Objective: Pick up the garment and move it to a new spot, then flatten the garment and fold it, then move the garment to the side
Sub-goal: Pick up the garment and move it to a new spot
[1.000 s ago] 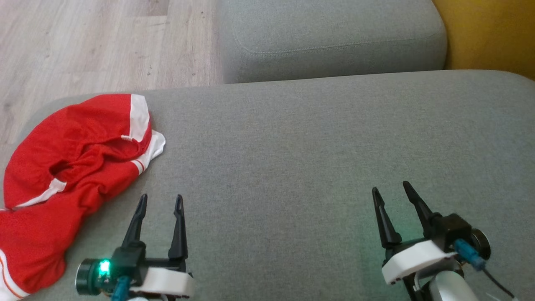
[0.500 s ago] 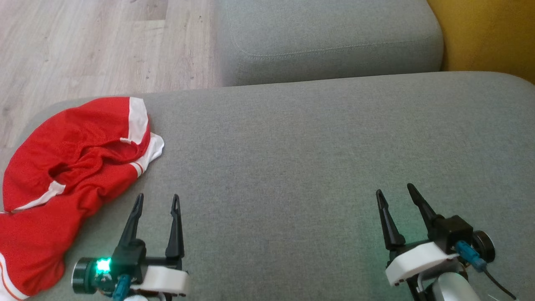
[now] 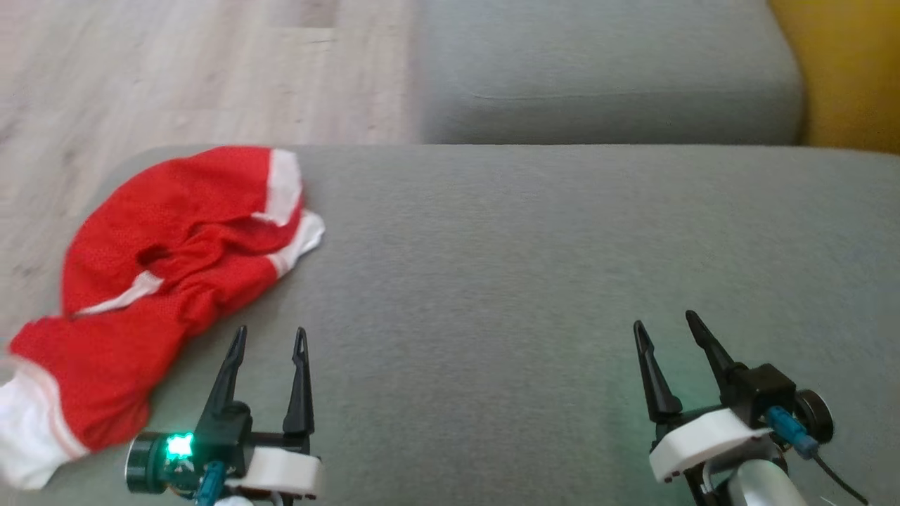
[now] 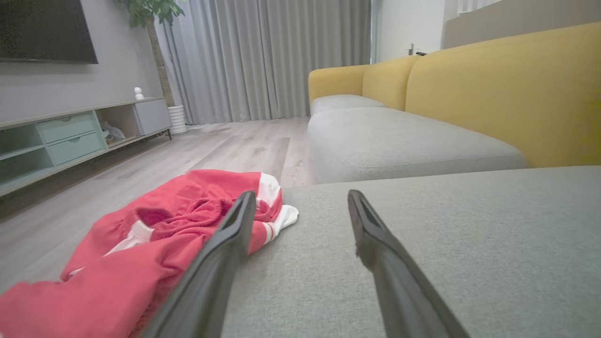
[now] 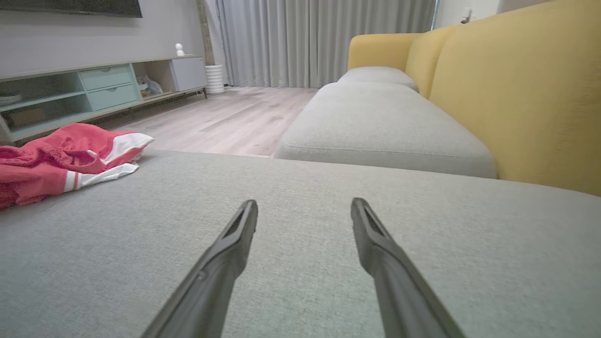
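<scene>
Grey sofa cushion (image 3: 492, 281): the red-and-white garment (image 3: 176, 267) lies crumpled at its left end, white hem at the cushion's left edge. Left gripper (image 3: 271, 330) hovers over the cushion's near-left and right gripper (image 3: 665, 320) over its near-right, both sets of fingers spread wide, empty. For pickup I'd pinch a raised fold, not flat mesh, and lift clear before carrying to the cushion's middle.

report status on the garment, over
Left gripper open, empty, just short of the garment. Right gripper open, empty, over the grey cushion. Garment crumpled at cushion's left end. Nothing in the way.
</scene>
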